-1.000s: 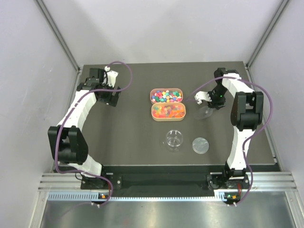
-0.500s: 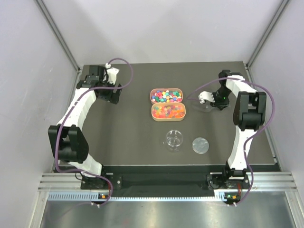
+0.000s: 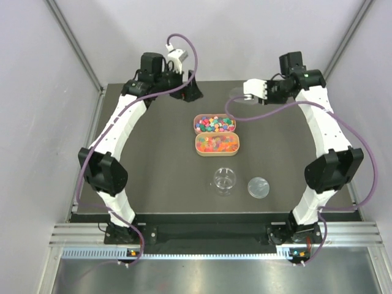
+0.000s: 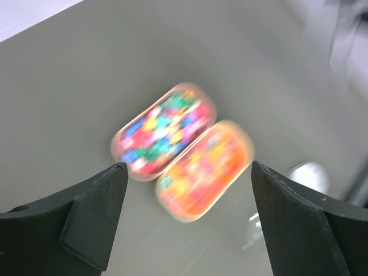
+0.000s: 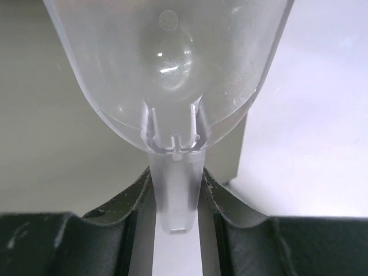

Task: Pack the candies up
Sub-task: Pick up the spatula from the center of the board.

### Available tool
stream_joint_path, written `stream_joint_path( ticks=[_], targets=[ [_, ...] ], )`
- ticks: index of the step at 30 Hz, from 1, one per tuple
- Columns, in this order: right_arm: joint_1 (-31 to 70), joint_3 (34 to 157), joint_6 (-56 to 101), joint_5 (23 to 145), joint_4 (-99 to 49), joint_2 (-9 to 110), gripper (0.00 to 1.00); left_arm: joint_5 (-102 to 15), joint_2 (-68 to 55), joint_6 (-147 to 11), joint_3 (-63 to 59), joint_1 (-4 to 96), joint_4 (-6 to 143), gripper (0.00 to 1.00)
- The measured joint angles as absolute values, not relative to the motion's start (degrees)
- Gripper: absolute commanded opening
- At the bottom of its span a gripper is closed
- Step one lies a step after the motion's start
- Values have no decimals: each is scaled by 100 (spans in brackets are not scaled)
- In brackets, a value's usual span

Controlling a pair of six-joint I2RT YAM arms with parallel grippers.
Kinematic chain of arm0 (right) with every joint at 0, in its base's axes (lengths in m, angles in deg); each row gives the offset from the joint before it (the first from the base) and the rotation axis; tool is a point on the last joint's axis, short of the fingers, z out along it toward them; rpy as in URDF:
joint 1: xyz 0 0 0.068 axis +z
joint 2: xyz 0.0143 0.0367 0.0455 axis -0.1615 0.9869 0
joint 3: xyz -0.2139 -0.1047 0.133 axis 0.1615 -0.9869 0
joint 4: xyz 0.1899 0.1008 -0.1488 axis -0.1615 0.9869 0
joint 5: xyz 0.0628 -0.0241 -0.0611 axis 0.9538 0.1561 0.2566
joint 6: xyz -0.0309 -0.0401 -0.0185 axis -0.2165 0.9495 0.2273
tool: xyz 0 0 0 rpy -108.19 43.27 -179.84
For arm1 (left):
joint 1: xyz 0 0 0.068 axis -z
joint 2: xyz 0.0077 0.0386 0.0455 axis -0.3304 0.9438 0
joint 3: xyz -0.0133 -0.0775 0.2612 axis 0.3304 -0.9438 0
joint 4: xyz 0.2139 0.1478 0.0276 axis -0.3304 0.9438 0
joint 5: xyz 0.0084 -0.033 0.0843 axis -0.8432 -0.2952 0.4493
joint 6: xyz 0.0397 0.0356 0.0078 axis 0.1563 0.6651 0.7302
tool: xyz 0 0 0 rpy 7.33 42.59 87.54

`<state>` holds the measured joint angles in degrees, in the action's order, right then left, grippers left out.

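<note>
Multicoloured star candies fill one tan oval tray (image 3: 214, 123) and orange, red and yellow candies fill the other (image 3: 217, 144). A clear round jar (image 3: 225, 180) stands in front of them, its lid (image 3: 258, 187) beside it. My right gripper (image 3: 250, 89) is raised behind the trays, shut on the handle of a clear plastic scoop (image 5: 167, 63); in the right wrist view (image 5: 175, 192) the scoop looks empty. My left gripper (image 3: 191, 92) is raised at the back, open and empty (image 4: 187, 218). Its blurred view shows both trays, the star tray (image 4: 164, 129) and the orange tray (image 4: 204, 172).
The dark table (image 3: 153, 171) is walled by grey panels on the left, right and back. Purple cables loop from both arms above the back of the table. The arm bases sit at the near edge.
Both arms have risen and swung toward the back centre. The right gripper carried the scoop up from the table right of the trays. The left gripper moved from the far left to behind the trays.
</note>
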<state>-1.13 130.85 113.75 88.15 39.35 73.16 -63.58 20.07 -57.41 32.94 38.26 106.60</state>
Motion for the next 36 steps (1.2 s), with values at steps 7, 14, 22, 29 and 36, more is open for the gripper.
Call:
stream_joint_path(
  ticks=[7, 14, 22, 29, 36],
  targets=[
    [530, 13140, 10455, 9027, 3959, 6991, 0, -7525, 2544, -7627, 3455, 3740, 9489, 74],
    [569, 13070, 9976, 8907, 3944, 7002, 0, -8200, 2695, -8425, 3429, 3775, 8945, 66],
    [661, 12775, 9884, 8651, 3907, 7023, 0, -8379, 2678, -8578, 3243, 4007, 8724, 75],
    [761, 12768, 9867, 8559, 3789, 7069, 0, -8318, 2678, -8436, 3217, 4243, 8781, 74],
    [868, 12768, 9867, 8546, 3714, 7067, 0, -8135, 2704, -8226, 3217, 4376, 8842, 67]
  ],
)
